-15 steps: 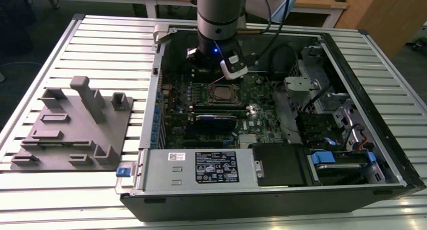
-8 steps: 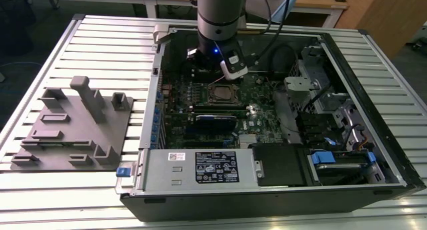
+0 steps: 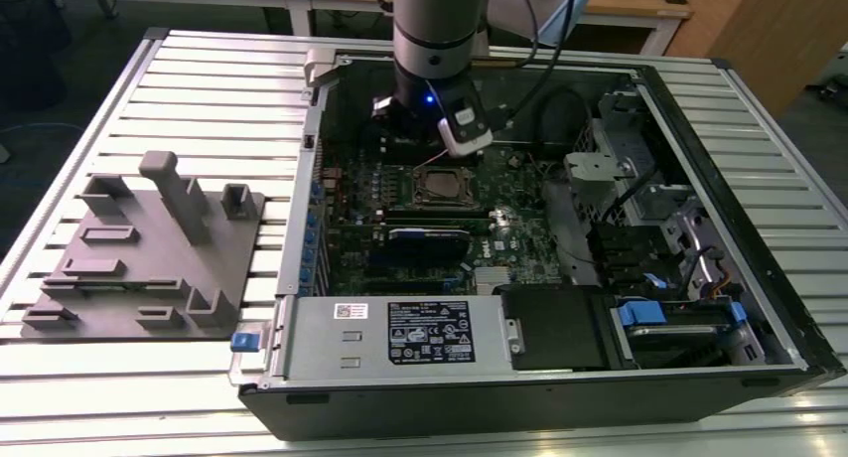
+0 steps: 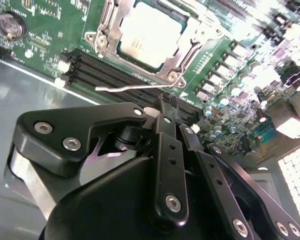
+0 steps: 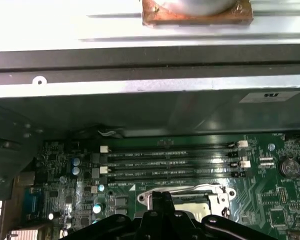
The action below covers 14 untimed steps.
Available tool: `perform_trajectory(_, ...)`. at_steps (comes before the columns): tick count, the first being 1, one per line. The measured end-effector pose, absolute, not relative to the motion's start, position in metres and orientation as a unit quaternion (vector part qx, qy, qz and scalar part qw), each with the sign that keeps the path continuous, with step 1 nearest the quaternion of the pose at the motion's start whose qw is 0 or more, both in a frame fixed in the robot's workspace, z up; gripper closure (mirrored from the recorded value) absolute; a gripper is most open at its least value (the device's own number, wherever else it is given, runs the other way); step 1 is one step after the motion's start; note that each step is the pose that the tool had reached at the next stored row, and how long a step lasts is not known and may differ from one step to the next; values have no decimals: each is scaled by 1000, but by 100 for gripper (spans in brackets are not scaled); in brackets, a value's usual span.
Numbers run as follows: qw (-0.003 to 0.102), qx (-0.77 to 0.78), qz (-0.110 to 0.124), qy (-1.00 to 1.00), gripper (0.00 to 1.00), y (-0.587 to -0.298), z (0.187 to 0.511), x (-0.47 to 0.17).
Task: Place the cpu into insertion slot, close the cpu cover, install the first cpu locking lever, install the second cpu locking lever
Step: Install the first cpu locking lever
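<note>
Silver-topped square cpu (image 4: 151, 31) sits inside the grey metal-frame cpu cover (image 4: 189, 46). Beside that cover the black end effector (image 4: 166, 106), pinched narrow and empty, hangs by a thin steel locking lever (image 4: 130, 87); slipping off could leave it unlatched.

The cpu (image 4: 150, 32) has a smooth, satin silver metal top. The cpu cover (image 4: 192, 45) is bare bright metal. The motherboard (image 4: 45, 35) has a glossy green surface. The gripper (image 4: 166, 104) is matt black, with shiny metal screws (image 4: 72, 144). The table (image 3: 199, 89) is ribbed, pale bare metal.
</note>
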State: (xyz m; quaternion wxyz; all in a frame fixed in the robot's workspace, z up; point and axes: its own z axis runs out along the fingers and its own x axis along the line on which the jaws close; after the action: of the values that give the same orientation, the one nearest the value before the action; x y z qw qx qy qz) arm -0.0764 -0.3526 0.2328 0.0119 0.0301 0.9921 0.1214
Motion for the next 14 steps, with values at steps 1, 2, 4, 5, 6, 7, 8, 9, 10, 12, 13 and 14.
perform_trajectory(1, 12, 31, 116, 993, 89, -352, 233, -76)
perform_trajectory(2, 12, 31, 110, 993, 89, -351, 232, -76)
perform_trajectory(4, 13, 32, 108, 994, 89, -350, 232, -76)
perform_trajectory(5, 13, 32, 108, 994, 89, -350, 232, -76)
perform_trajectory(6, 13, 32, 108, 994, 89, -349, 232, -76)
perform_trajectory(7, 13, 32, 108, 994, 89, -348, 231, -76)
perform_trajectory(8, 13, 32, 107, 994, 89, -347, 231, -76)
perform_trajectory(9, 13, 32, 107, 994, 89, -346, 231, -76)
perform_trajectory(10, 13, 32, 107, 994, 89, -346, 231, -76)
perform_trajectory(12, 13, 32, 105, 994, 89, -344, 230, -76)
perform_trajectory(13, 13, 32, 101, 994, 89, -343, 230, -75)
perform_trajectory(14, 13, 32, 98, 995, 89, -342, 230, -75)
